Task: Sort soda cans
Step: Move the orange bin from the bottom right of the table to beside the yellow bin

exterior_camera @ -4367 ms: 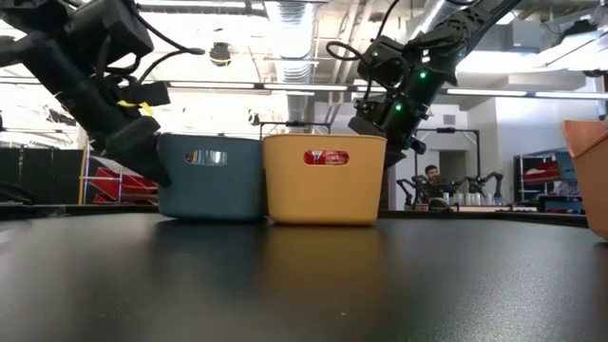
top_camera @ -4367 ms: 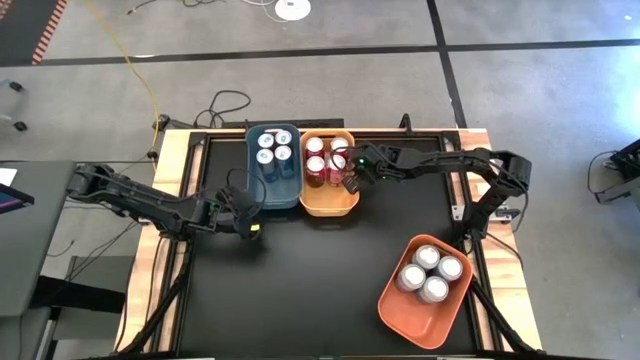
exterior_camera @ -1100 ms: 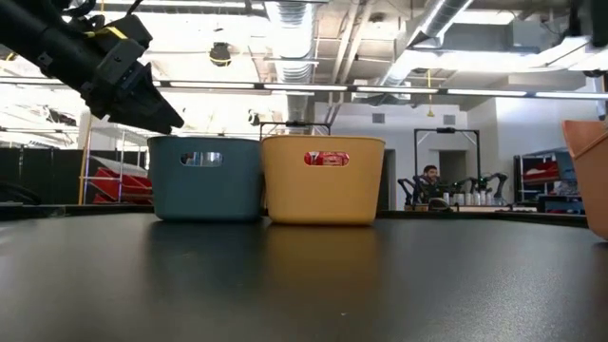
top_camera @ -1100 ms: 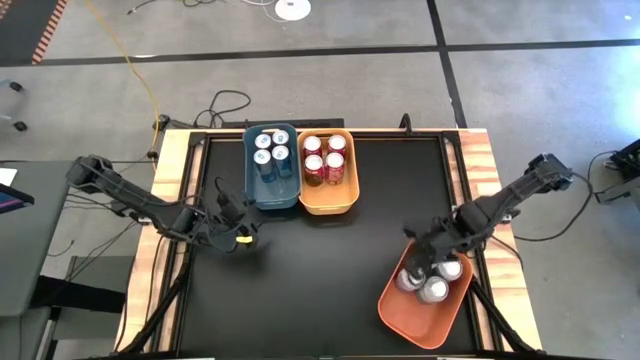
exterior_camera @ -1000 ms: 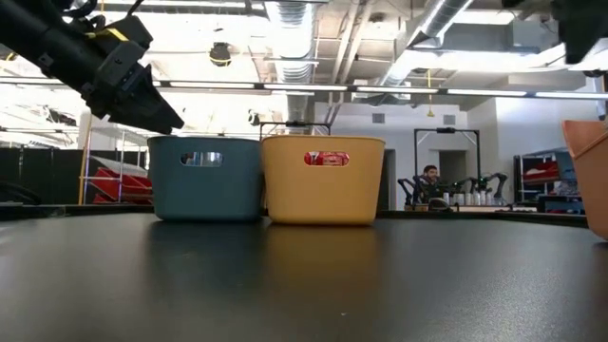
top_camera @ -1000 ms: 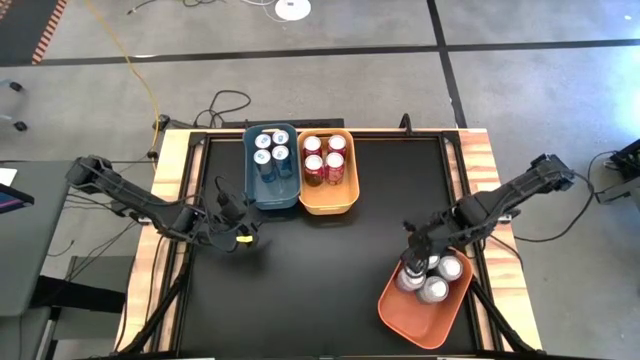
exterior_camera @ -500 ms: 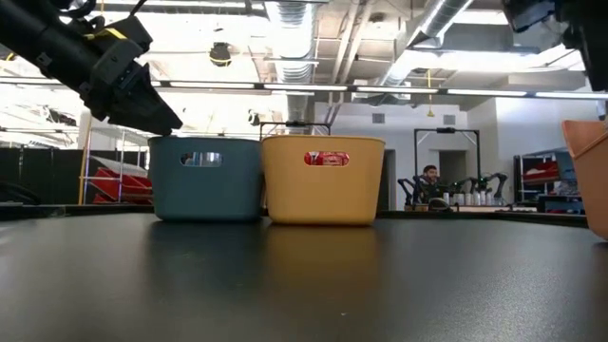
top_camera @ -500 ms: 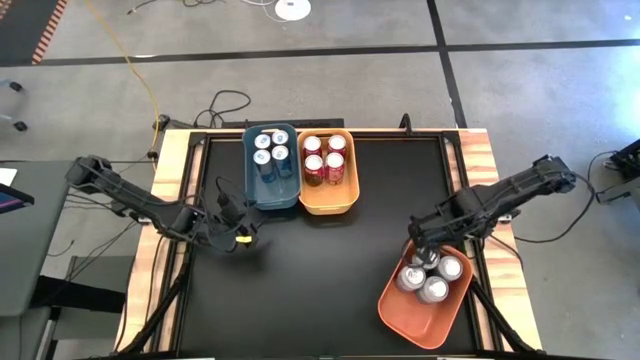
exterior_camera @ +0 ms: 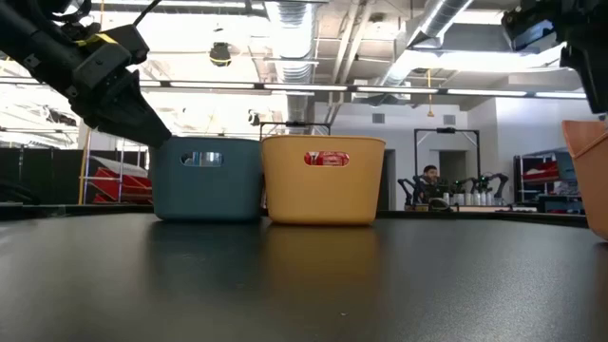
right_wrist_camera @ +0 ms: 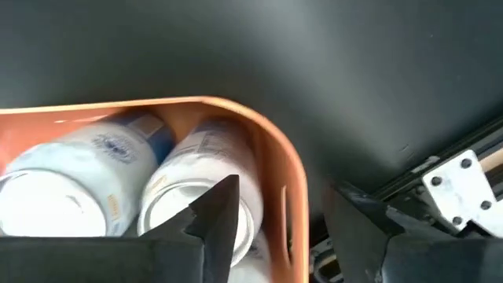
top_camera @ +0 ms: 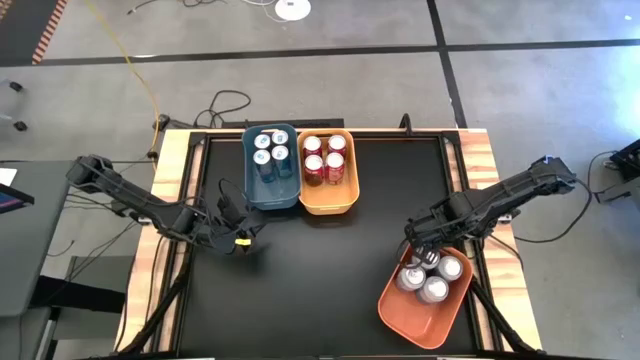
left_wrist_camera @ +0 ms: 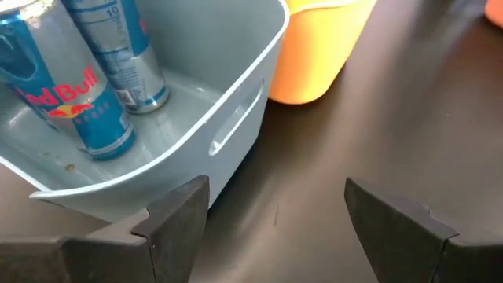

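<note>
My right gripper point(top_camera: 416, 250) hangs with its fingers spread, empty, above the far rim of the orange-red plastic bin point(top_camera: 404, 310) holding four silver-grey soda cans point(top_camera: 434, 289). My left gripper point(top_camera: 243, 237) waits spread over the black desk point(top_camera: 320, 270). Farther off, blue cans point(top_camera: 266, 156) fill the blue-grey bin point(top_camera: 290, 195); red cans point(top_camera: 325, 165) fill the yellow-orange bin point(top_camera: 330, 205).
</note>
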